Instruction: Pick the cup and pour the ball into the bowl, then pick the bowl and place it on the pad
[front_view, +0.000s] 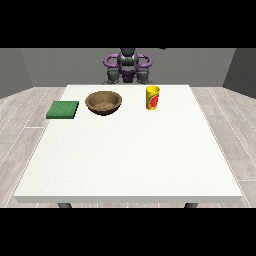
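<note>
Upright near the table's far edge stands the yellow cup with a red mark on its side, to the right of the middle as seen from the front; whether a ball lies inside it cannot be told; to its left, a little apart, sits the round brown wooden bowl, its hollow facing up; further left, near that side's edge, lies the flat green square pad, apart from the bowl; all three rest on the large white table, whose near half bears nothing else; behind the far edge sits the grey and purple robot; its hands cannot be made out, so their state cannot be told.
</note>
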